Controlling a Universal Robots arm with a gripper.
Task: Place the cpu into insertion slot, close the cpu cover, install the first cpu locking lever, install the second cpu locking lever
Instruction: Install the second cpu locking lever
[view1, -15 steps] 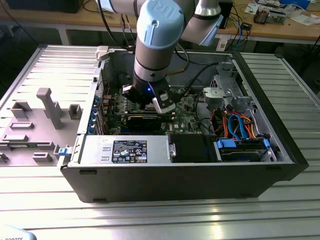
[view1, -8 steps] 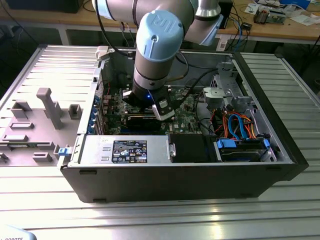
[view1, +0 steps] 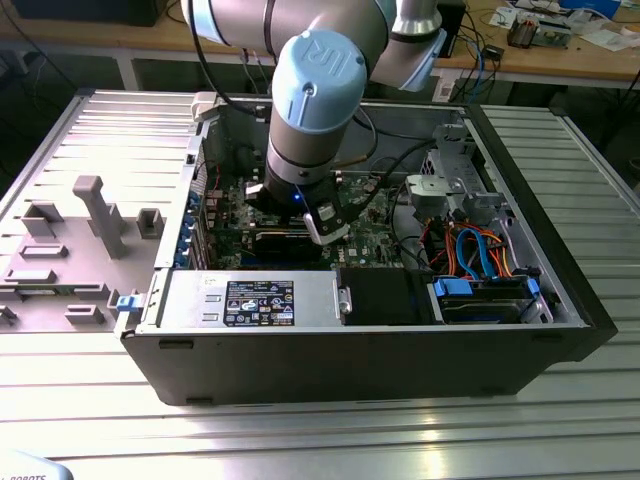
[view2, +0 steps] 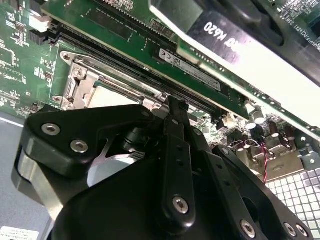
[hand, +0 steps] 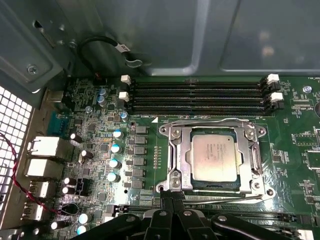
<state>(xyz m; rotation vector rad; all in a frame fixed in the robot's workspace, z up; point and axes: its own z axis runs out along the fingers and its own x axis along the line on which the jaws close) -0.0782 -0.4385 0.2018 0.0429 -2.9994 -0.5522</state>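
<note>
In the exterior view an open computer case (view1: 360, 330) lies on a ribbed metal surface (view1: 330, 430). On its near wall a silver-grey box carries a black label (view1: 259, 302) with dense print too small to read. Beyond it the arm's gripper (view1: 322, 228) reaches down over the green motherboard (view1: 375, 238). Blue and orange cables (view1: 478, 252) run at the exterior view's right, and grey fixture blocks (view1: 95, 215) stand at its left.

The first wrist view adds what the arm hides there: the fingers (hand: 172, 200), pressed together with nothing between them, sit just at the edge of the insertion slot (hand: 216, 195). The cpu (hand: 215, 157) lies flat in the slot, framed by the cpu cover (hand: 181, 155), which lies down around it. Faint print on the chip cannot be made out. Black memory slots (hand: 197, 95) lie beyond.

In the second wrist view a long black card (view2: 240, 35) bears printed white lettering, "K620"
</note>
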